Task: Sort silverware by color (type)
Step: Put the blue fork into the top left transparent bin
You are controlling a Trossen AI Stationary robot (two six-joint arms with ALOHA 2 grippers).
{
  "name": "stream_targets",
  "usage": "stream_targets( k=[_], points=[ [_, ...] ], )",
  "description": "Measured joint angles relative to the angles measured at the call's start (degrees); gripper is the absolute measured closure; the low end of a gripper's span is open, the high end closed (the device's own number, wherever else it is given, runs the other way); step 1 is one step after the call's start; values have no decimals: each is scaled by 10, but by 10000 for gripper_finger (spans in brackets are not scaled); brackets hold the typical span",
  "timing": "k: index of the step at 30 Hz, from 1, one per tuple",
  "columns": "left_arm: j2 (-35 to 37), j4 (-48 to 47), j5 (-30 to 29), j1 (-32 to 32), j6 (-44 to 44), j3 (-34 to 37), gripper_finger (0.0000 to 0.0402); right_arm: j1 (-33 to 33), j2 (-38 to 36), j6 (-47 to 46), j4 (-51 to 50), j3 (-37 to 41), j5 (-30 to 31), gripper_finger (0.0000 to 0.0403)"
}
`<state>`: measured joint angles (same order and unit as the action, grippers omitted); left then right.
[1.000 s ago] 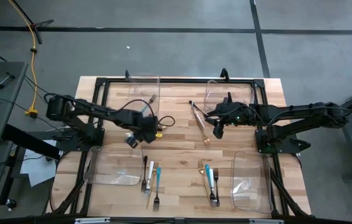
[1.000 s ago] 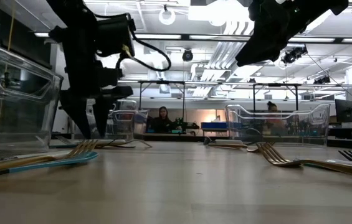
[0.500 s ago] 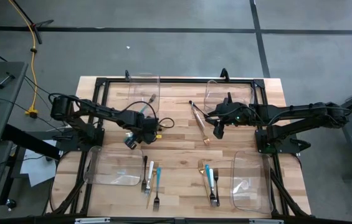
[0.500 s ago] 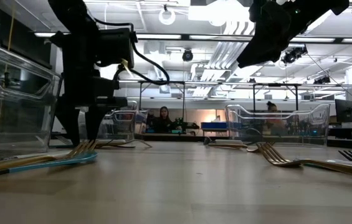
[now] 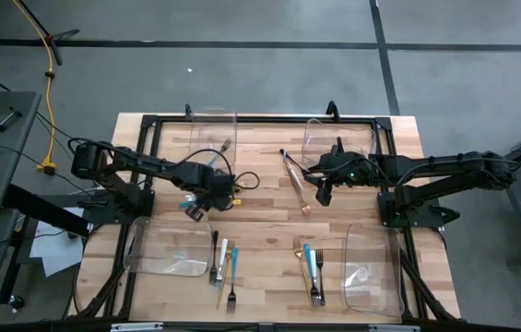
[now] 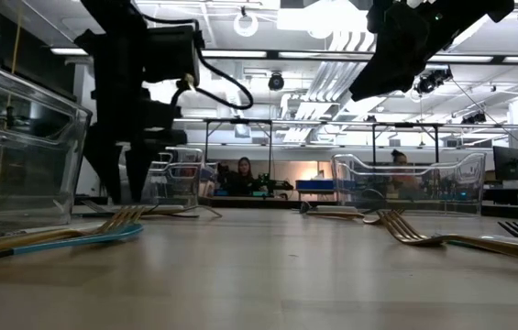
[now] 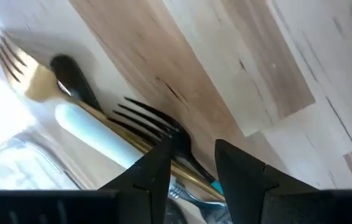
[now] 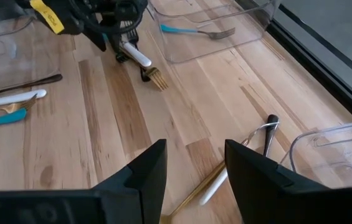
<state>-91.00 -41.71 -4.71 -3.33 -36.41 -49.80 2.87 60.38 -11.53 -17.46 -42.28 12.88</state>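
- the left gripper (image 5: 196, 211) is hovering low over the wooden surface (image 5: 269, 212), just above a small pile of silverware (image 7: 119, 134) beside the near-left clear bin (image 5: 163, 247); its fingers (image 7: 157, 171) are standing spread with nothing between them.
- in the left wrist view a dark fork (image 7: 151, 121), a white-handled utensil (image 7: 95, 134) and a gold fork (image 7: 23, 74) are lying crossed under those fingers, so the step in hand looks like lining up a pick from this pile.
- the next move is likely calling for a short drop and a pinch on one handle only, a tricky matter with the pieces overlapping.
- further silverware is lying well apart: a teal-handled fork (image 8: 191, 30) already in the far-left bin (image 8: 225, 25), a gold piece (image 5: 295, 180) mid-surface, and a cluster (image 5: 312, 267) near the front-right bin (image 5: 371, 267).
- the right gripper (image 5: 322, 194) is waiting above the surface near the far-right bin (image 5: 334, 138), its fingers (image 8: 147, 174) spread and holding nothing.
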Motion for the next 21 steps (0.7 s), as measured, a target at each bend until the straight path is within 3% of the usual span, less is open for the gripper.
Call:
stream_targets(
  k=[10, 21],
  points=[
    [2, 10, -7, -4, 42, 52, 282, 0, 0, 0, -1, 0, 0, 245],
    [2, 19, -4, -4, 77, 54, 282, 0, 0, -3, -1, 0, 0, 245]
  ],
)
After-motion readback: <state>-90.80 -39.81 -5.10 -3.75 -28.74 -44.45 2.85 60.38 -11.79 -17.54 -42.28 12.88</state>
